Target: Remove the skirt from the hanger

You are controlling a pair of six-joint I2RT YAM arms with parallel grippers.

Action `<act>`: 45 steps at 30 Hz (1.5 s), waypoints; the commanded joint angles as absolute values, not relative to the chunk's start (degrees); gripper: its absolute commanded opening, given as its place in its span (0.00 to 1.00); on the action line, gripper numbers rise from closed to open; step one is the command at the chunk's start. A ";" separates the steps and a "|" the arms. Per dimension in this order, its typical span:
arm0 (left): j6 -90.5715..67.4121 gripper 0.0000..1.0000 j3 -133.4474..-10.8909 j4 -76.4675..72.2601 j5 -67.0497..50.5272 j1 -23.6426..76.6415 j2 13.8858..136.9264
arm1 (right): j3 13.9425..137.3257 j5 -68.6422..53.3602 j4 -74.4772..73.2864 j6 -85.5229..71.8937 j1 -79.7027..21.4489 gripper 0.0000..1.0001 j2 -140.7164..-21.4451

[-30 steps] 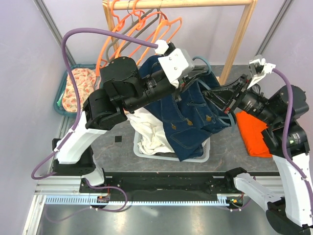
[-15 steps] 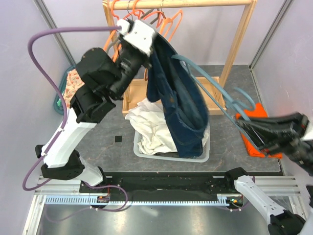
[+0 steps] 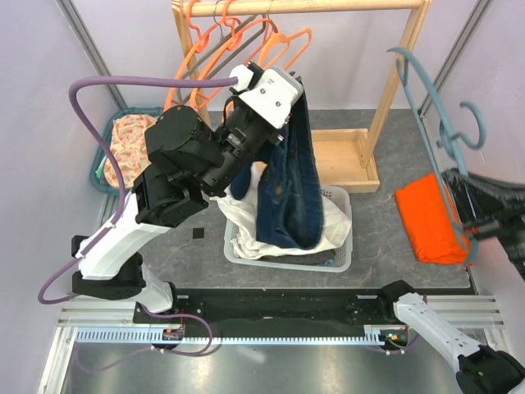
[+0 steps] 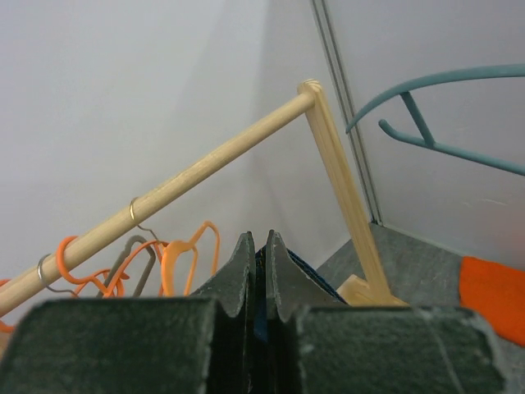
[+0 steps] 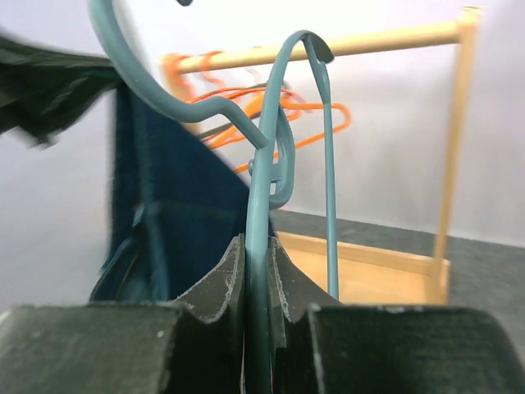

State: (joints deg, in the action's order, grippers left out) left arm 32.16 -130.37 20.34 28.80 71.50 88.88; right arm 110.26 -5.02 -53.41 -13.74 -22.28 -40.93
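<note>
The dark blue denim skirt (image 3: 289, 193) hangs from my left gripper (image 3: 297, 89), which is shut on its top edge and holds it above the white basket (image 3: 343, 250). In the left wrist view the left gripper (image 4: 256, 254) pinches blue cloth (image 4: 299, 269) between its closed fingers. The teal hanger (image 3: 435, 107) is clear of the skirt, held up at the far right. My right gripper (image 5: 256, 263) is shut on the hanger (image 5: 267, 189); its body shows at the right edge of the top view (image 3: 472, 215).
A wooden rack (image 3: 394, 78) with several orange hangers (image 3: 246, 41) stands behind. White cloth (image 3: 250, 222) fills the basket. An orange garment (image 3: 426, 217) lies at the right. A teal basket of floral cloth (image 3: 123, 148) sits at the left.
The right arm pulled the teal hanger out of the skirt and away to the far right. The left gripper moved slightly left and up with the skirt, which now hangs free over the basket.
</note>
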 commanded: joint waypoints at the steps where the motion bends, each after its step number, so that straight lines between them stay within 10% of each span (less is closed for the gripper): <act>1: 38.40 0.02 -127.99 12.14 32.35 72.42 85.35 | 110.30 8.88 -52.91 -15.64 -22.59 0.00 -49.91; 23: 24.00 0.02 -71.04 23.81 24.71 60.29 76.73 | 115.75 8.69 -43.33 -17.93 -22.59 0.00 -69.95; 40: 8.26 0.02 -64.70 35.88 10.73 60.29 88.76 | 122.52 8.26 -36.74 -19.16 -20.74 0.00 -83.67; 45: 6.95 0.47 -59.16 32.08 7.91 60.03 92.28 | 126.81 6.60 -35.16 -20.74 -18.99 0.00 -88.32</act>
State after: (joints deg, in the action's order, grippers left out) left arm 10.81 -62.65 33.19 12.73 60.18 89.58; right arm 121.36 7.79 -40.51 -18.83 -20.40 -86.13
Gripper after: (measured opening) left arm 0.281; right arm 0.165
